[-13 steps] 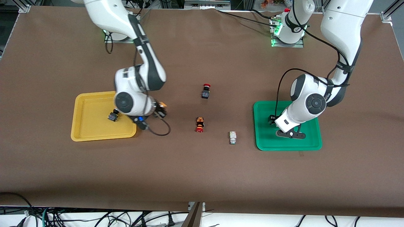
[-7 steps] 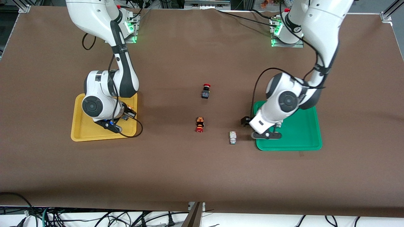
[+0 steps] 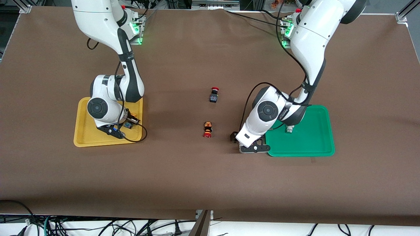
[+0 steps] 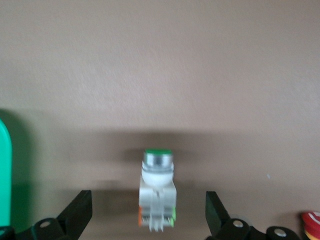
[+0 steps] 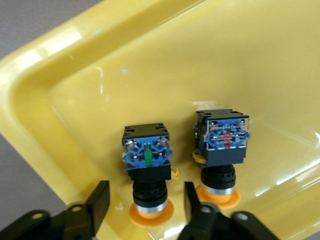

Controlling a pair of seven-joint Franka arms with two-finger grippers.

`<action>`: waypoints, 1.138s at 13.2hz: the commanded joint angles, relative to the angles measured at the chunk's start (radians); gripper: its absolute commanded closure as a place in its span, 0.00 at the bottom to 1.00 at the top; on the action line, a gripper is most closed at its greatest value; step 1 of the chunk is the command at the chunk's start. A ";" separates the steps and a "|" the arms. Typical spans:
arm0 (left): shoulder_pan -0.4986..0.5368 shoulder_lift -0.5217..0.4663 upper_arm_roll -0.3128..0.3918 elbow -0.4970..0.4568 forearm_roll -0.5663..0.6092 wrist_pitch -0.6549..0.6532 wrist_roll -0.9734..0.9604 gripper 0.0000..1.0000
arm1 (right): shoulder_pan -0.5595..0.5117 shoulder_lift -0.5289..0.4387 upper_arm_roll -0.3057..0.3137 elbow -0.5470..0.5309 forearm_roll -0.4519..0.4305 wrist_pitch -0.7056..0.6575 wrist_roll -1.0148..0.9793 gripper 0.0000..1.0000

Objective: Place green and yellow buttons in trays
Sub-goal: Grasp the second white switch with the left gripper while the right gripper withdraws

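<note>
My left gripper point(image 4: 147, 202) is open and low over the table beside the green tray point(image 3: 311, 141). A white button with a green tip point(image 4: 157, 185) lies between its fingers; the hand hides it in the front view. Another white button point(image 3: 289, 130) lies in the green tray. My right gripper point(image 5: 146, 196) is open, low in the yellow tray point(image 3: 85, 131). Its fingers stand either side of a blue-black button with a yellow-orange cap point(image 5: 147, 165). A second such button point(image 5: 222, 147) lies beside it in the tray.
A red-capped black button point(image 3: 214, 95) and a red-capped orange-and-black button point(image 3: 207, 129) lie mid-table between the trays. The latter's red cap point(image 4: 312, 222) shows near my left gripper.
My left arm moved from over the green tray to over the white button beside it. My right arm moved over the yellow tray with a yellow-capped button and lowered it beside the first.
</note>
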 commanded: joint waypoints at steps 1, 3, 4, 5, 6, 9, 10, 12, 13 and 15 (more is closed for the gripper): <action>-0.024 0.070 0.022 0.074 0.048 0.025 -0.041 0.00 | 0.000 -0.083 0.000 0.019 0.019 -0.063 -0.018 0.01; -0.031 0.071 0.020 0.065 0.096 0.025 -0.095 0.04 | 0.009 -0.151 0.000 0.083 0.014 -0.153 -0.007 0.01; -0.037 0.071 0.020 0.062 0.114 0.024 -0.115 0.08 | 0.009 -0.194 -0.003 0.100 0.005 -0.199 -0.007 0.01; -0.044 0.069 0.020 0.060 0.120 0.022 -0.127 0.19 | 0.008 -0.247 -0.003 0.106 -0.007 -0.221 -0.019 0.01; -0.045 0.064 0.020 0.059 0.123 0.021 -0.135 0.29 | 0.009 -0.301 -0.003 0.106 -0.051 -0.240 -0.020 0.01; -0.042 0.052 0.018 0.044 0.122 0.010 -0.147 0.84 | 0.009 -0.488 0.011 0.106 -0.165 -0.359 -0.020 0.01; -0.039 0.049 0.018 0.044 0.122 0.010 -0.144 1.00 | 0.008 -0.534 0.012 0.106 -0.191 -0.400 -0.026 0.01; -0.018 0.023 0.017 0.045 0.110 -0.027 -0.135 1.00 | -0.067 -0.613 0.086 0.106 -0.265 -0.468 -0.036 0.01; 0.008 -0.010 0.009 0.047 0.108 -0.089 -0.106 1.00 | -0.186 -0.630 0.203 0.109 -0.288 -0.497 -0.050 0.01; 0.064 -0.102 0.003 0.028 0.070 -0.230 0.056 1.00 | -0.396 -0.647 0.369 0.149 -0.293 -0.545 -0.110 0.01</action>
